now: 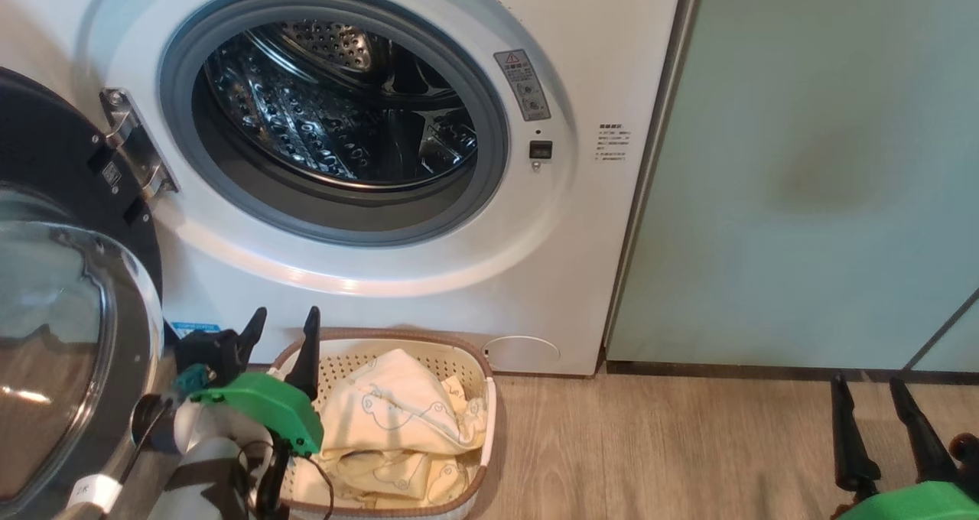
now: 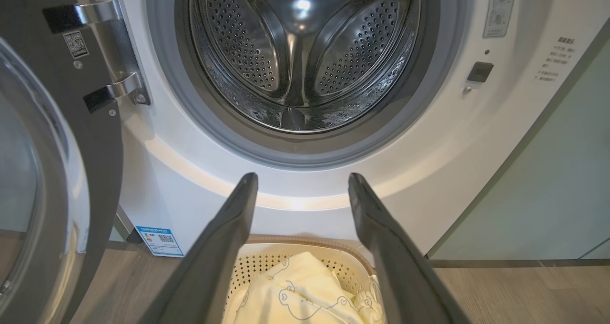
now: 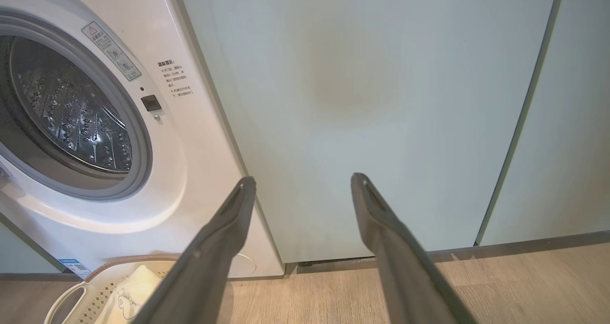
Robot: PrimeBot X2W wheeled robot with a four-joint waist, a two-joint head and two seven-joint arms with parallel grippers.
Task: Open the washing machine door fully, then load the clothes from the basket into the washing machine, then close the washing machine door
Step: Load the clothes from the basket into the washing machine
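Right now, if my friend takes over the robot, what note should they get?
Left gripper: open, empty, by the basket's left side.
Right gripper: open, empty, above the floor by the cabinet.
Door: swung open at the left; drum empty.
Clothes: in the basket, on the floor before the washing machine.
Done: door open. Left: load clothes, close door.

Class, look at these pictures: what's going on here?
Laundry is about to be loaded. The washing machine door stands open, and the drum looks empty. The clothes lie in the basket on the floor. The left gripper hovers open at the basket, holding nothing; the right gripper is open, off to the side.
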